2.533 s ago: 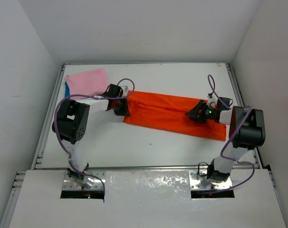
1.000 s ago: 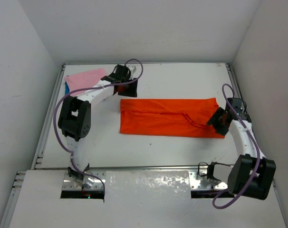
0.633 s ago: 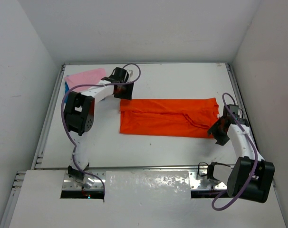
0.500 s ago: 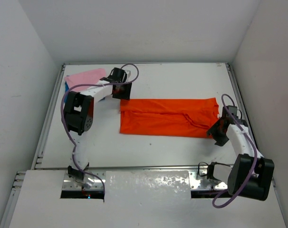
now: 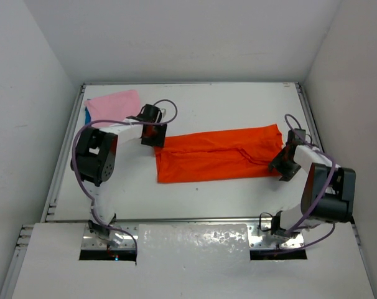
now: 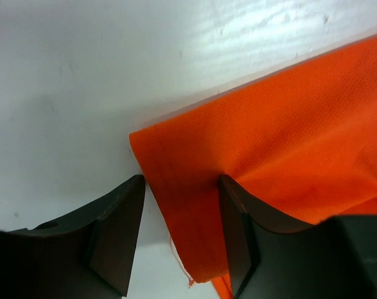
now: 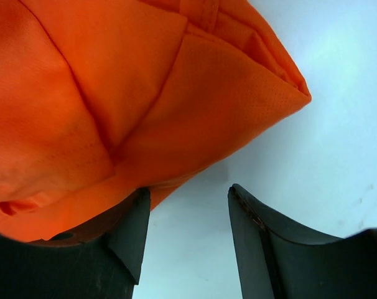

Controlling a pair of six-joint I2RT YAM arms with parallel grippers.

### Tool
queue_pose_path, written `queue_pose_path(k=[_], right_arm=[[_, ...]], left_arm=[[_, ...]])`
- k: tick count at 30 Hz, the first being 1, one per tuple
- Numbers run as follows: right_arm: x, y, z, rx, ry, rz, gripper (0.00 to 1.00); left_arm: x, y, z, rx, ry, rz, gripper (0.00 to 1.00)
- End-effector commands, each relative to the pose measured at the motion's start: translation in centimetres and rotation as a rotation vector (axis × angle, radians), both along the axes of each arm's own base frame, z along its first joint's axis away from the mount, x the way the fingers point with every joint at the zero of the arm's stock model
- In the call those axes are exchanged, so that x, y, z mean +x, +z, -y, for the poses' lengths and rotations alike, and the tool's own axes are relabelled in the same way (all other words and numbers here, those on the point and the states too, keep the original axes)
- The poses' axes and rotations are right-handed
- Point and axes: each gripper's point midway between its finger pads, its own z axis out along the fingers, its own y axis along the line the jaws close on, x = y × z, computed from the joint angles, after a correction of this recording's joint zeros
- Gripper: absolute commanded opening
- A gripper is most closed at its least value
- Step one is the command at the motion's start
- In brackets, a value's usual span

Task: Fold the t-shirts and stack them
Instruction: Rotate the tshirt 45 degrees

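Here left hand (image 5: 153, 138) and right hand (image 5: 283, 169), agape, border orange shirt (image 5: 219, 156)'s ends.

The orange-red t-shirt (image 5: 219, 152), a matt, finely meshed cloth, on a smooth, faintly glossy white surface (image 5: 226, 106); the left pincer (image 6: 181, 187) has fingers (image 6: 117, 230) of dark matt plastic.

Blue shirt (image 5: 88, 116) mostly hidden under pink shirt (image 5: 114, 104).
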Motion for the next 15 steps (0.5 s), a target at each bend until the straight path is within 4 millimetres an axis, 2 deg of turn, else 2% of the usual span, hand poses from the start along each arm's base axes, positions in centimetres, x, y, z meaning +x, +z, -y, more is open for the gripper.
queue_pose_path(k=[1, 2, 3, 5, 6, 8, 10, 11, 12, 13, 14, 15], right_arm=[[4.6, 1.2, 1.2, -0.043, 0.062, 0.08, 0.53], [5.1, 1.3, 1.4, -0.045, 0.071, 0.072, 0.53], [6.8, 2.1, 1.5, -0.041, 0.108, 0.103, 0.53], [8.3, 1.7, 1.6, -0.029, 0.148, 0.1, 0.53], [9.8, 2.6, 1.8, -0.033, 0.174, 0.13, 0.53], [11.1, 2.6, 1.6, -0.014, 0.208, 0.146, 0.53], [13.3, 3.7, 1.4, -0.006, 0.256, 0.21, 0.54], [13.7, 3.4, 1.3, -0.005, 0.281, 0.203, 0.54], [15.0, 4.4, 1.4, -0.014, 0.299, 0.224, 0.54], [15.6, 4.6, 1.4, -0.013, 0.316, 0.228, 0.54], [16.1, 4.0, 1.4, -0.012, 0.342, 0.209, 0.54], [17.7, 5.2, 1.6, -0.023, 0.358, 0.239, 0.54]], left_arm=[[-2.7, -0.1, -0.7, 0.013, 0.032, -0.05, 0.48], [-3.1, 0.1, -0.8, 0.011, 0.039, -0.054, 0.48], [-3.9, 0.5, -1.0, 0.012, 0.039, -0.059, 0.48], [-4.8, 1.4, -1.6, 0.025, 0.054, -0.043, 0.48], [-5.2, 1.8, -1.7, 0.021, 0.057, -0.037, 0.48], [-6.0, 3.1, -1.5, -0.009, 0.061, -0.014, 0.48], [-7.2, 4.1, -0.2, -0.072, 0.048, -0.025, 0.48], [-7.9, 5.1, 0.2, -0.095, 0.045, -0.007, 0.48], [-8.5, 5.8, 1.2, -0.125, 0.041, -0.001, 0.48], [-9.0, 6.3, 1.7, -0.142, 0.036, 0.007, 0.48], [-9.6, 7.4, 2.2, -0.171, 0.028, 0.03, 0.48], [-10.3, 8.2, 3.4, -0.197, 0.014, 0.038, 0.48]])
